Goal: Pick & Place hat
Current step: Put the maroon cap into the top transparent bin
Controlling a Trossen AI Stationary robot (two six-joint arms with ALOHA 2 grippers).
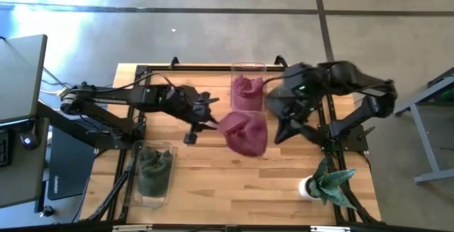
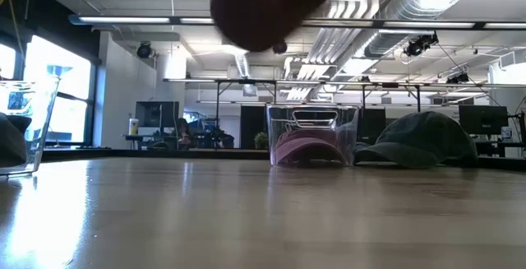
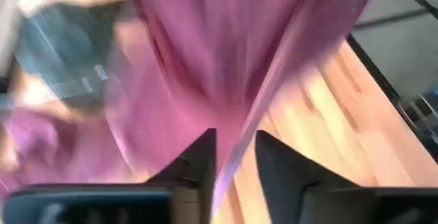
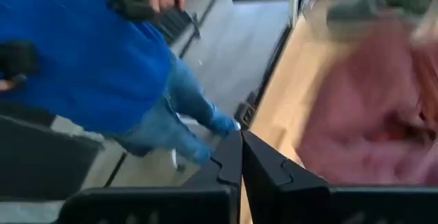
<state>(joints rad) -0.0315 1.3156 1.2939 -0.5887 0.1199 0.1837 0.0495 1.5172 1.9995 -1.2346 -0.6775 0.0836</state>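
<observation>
A maroon hat (image 1: 245,134) hangs in the air over the middle of the table. It shows as a dark blob at the top of the low view (image 2: 271,6) and fills the left wrist view (image 3: 205,66). My left gripper (image 1: 213,123) reaches in from the table's left and holds the hat's left edge. My right gripper (image 1: 282,133) is just right of the hat. Its fingers (image 4: 241,155) are shut with nothing between them. My left gripper has a fold of the hat's edge (image 3: 229,159) between its two fingers, which stand a little apart around the cloth. The fingers come from the table's left, slanting downward. The hat hangs crumpled beyond them, clear of the table.
A clear bin (image 1: 247,72) at the far middle holds a pink hat (image 2: 308,147). Another clear bin (image 1: 152,169) at the near left holds a dark green hat. A second green hat (image 1: 333,182) lies at the far side, just right of the pink hat's bin. A person in blue (image 4: 82,53) stands at the near side of the table.
</observation>
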